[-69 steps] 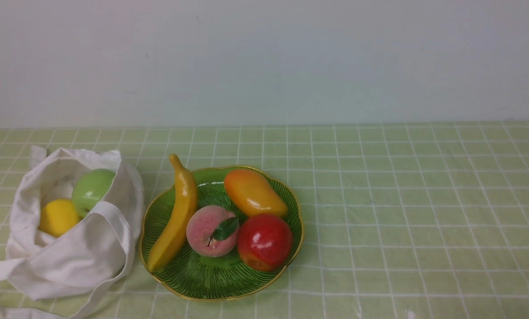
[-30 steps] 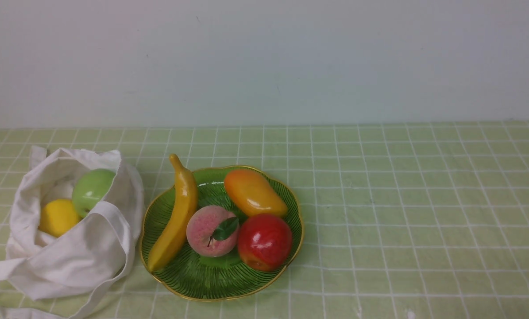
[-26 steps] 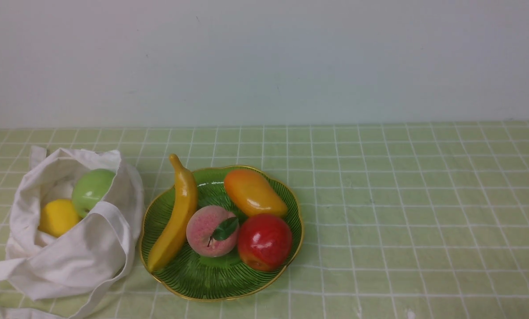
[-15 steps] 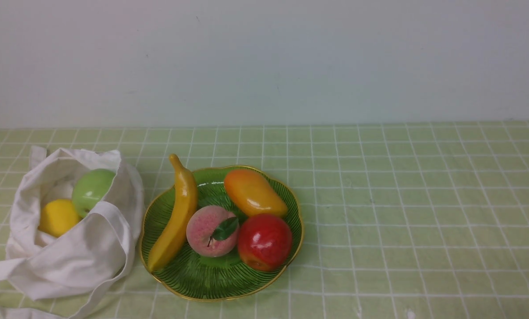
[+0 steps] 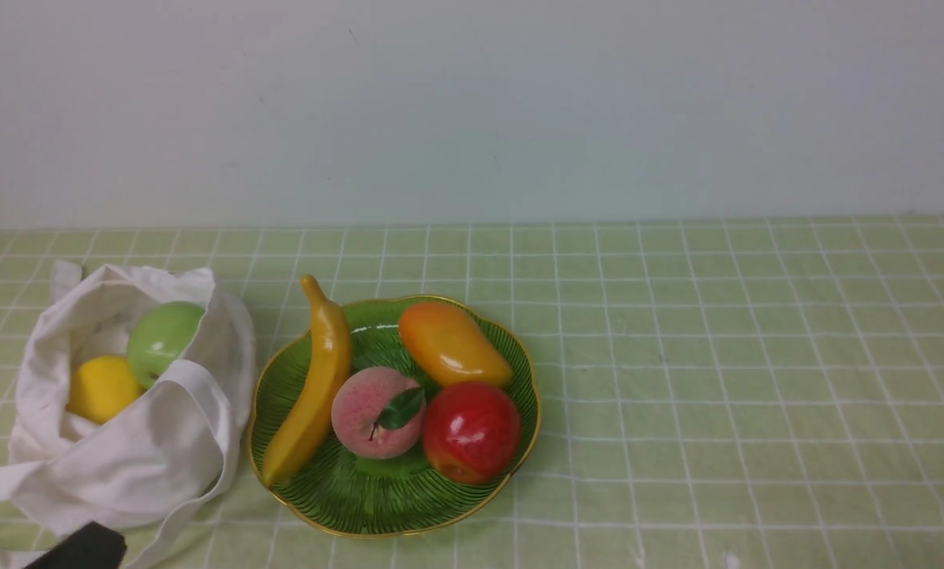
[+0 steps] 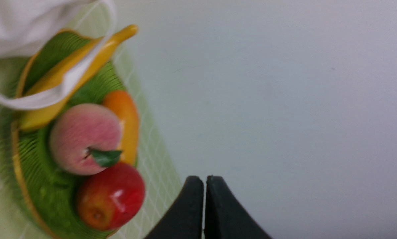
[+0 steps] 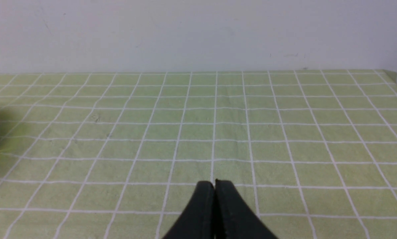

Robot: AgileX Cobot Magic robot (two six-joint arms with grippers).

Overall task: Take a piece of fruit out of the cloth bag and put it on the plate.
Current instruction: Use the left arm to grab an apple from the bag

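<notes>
Two apples (image 5: 165, 340) (image 5: 472, 432), one lemon (image 5: 103, 389)

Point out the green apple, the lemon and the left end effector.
Green apple (image 5: 160, 340): front view, glossy side.
Lemon (image 5: 103, 389): front view, exposed side.
Left end effector (image 6: 205, 179): left wrist view, midway between fingertips.

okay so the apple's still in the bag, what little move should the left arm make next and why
I'd probably lift the left tool toward the bag's mouth and open it on the way: the green apple sits in the mouth of the cloth bag, beside the lemon, while the tool's tips are shut.
</notes>
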